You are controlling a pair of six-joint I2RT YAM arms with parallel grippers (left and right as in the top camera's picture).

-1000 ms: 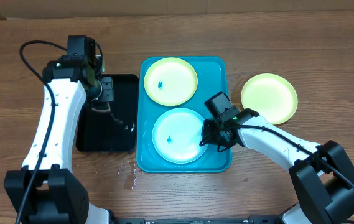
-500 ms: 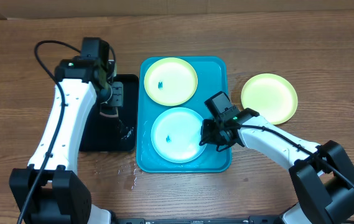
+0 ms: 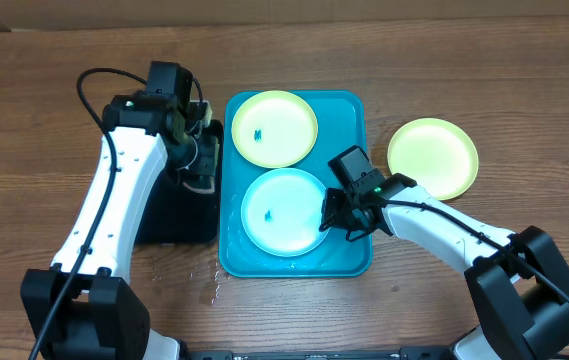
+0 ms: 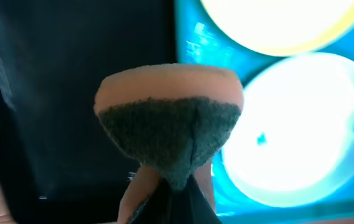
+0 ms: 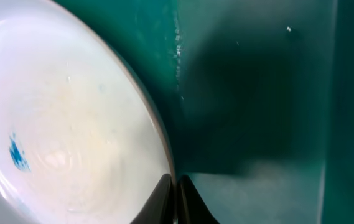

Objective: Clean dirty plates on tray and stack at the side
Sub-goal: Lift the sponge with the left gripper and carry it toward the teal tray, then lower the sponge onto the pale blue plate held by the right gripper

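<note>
- Pinched almost together on the right rim of the light blue plate (image 5: 71,124): right gripper (image 5: 177,198), thin edge caught between the tips.
- Clamped tight on a sponge (image 4: 170,118): left gripper (image 4: 175,202). Orange foam with a dark green scrub side, squeezed into a fold.
- Light blue plate lying flat in the near half of the blue tray (image 3: 352,262), little blue smudge (image 5: 17,152) near its middle, so not clean yet.
- Sponge hanging over the blue tray's left edge, right where it meets the black tray (image 3: 169,225). Smudge off to the sponge's right and a bit toward the near edge.
- Left arm clearly the one to scrub, probably just a short slide right and down onto the smudge.
- Round plate, so no long axis to fuss over. Only the pinned right rim matters, presumably to stop it skating around.
- Yellow plate (image 3: 274,130) with its own smudge in the blue tray's far half.
- Second yellow plate (image 3: 432,158) out on the table (image 3: 524,80) past the blue tray's right edge, looks like the stack spot.
</note>
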